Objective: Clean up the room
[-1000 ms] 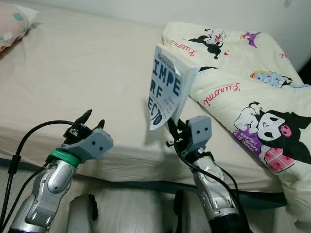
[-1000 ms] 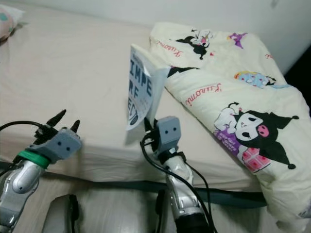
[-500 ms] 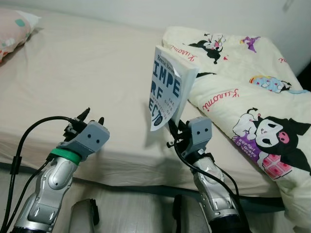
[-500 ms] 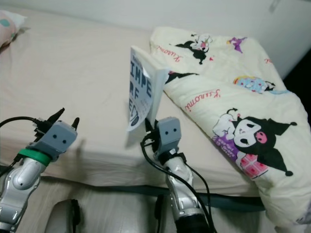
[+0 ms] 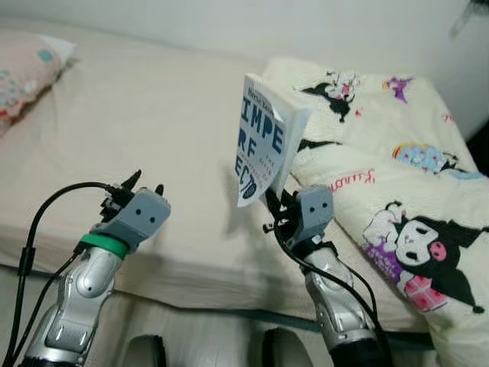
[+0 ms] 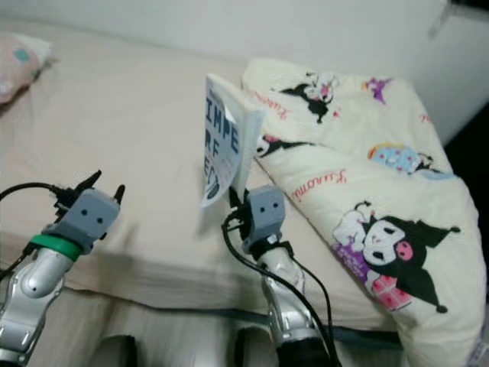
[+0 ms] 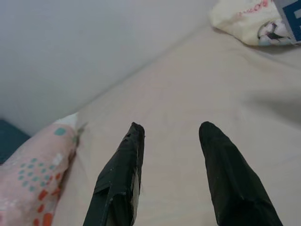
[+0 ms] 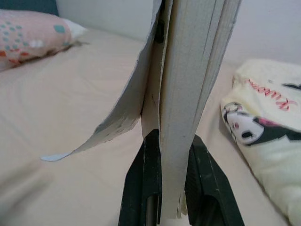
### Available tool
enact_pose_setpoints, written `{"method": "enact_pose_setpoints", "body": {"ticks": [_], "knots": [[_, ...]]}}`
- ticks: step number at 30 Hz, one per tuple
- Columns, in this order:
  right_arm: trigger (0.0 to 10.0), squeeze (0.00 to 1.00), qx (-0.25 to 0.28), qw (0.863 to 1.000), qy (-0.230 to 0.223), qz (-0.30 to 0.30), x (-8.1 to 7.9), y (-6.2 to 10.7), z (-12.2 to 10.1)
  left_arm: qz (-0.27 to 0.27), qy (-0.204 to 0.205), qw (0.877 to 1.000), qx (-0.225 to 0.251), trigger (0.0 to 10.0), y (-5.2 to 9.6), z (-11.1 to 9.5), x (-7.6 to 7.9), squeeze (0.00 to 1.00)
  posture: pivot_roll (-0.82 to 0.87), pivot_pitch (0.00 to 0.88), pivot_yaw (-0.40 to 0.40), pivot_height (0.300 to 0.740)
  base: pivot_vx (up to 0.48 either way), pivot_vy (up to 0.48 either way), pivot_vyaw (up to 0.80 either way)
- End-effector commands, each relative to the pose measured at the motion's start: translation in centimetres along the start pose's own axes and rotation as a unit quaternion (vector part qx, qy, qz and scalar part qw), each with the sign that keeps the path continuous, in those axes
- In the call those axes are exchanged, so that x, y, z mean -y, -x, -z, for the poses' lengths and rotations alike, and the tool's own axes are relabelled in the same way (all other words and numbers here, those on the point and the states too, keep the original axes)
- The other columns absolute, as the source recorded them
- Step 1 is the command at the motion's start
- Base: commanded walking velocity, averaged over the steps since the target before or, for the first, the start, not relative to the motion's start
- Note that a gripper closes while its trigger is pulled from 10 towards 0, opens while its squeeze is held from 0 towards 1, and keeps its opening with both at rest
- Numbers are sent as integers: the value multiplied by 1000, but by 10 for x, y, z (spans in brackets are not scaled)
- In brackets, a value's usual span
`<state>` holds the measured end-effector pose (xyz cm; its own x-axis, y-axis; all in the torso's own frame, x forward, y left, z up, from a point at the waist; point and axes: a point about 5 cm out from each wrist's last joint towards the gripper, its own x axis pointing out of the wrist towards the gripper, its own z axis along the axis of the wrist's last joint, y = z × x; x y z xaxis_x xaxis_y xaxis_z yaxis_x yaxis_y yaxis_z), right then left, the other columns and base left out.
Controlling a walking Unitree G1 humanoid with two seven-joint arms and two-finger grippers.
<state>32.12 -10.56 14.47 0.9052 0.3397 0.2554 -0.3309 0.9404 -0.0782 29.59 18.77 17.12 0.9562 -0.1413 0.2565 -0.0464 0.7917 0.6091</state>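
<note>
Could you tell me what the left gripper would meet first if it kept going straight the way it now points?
Probably the wall: the left gripper, jaws open and empty, points across the bare sheet toward the wall, with the pink pillow off to one side. Depth is unclear.

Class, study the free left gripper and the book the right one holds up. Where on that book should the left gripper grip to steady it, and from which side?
Probably the upper spine edge of the book, approached from the robot's left. The right gripper pinches only the bottom edge, and the front cover curls loose there. The left gripper is open over the bed.
</note>
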Motion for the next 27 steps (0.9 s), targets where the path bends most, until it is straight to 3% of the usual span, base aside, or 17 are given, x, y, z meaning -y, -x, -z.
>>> {"method": "enact_pose_setpoints", "body": {"ticks": [1, 23, 27], "knots": [[10000, 0, 6, 1000, 3, 4, 1, 2, -1, 6, 7, 1000, -18, 10000, 3, 6, 3, 0, 77, 58, -42, 655, 0, 0, 0], [10000, 0, 2, 1000, 3, 10, 2, 1, 1, 6, 13, 999, -30, 10000, 4, 11, 5, 0, 80, 57, -37, 725, 0, 0, 0], [10000, 0, -4, 1000, 2, 14, 2, 2, 4, -4, 32, 998, -45, 10000, 6, 15, 9, 0, 80, 58, -38, 740, 0, 0, 0]]}}
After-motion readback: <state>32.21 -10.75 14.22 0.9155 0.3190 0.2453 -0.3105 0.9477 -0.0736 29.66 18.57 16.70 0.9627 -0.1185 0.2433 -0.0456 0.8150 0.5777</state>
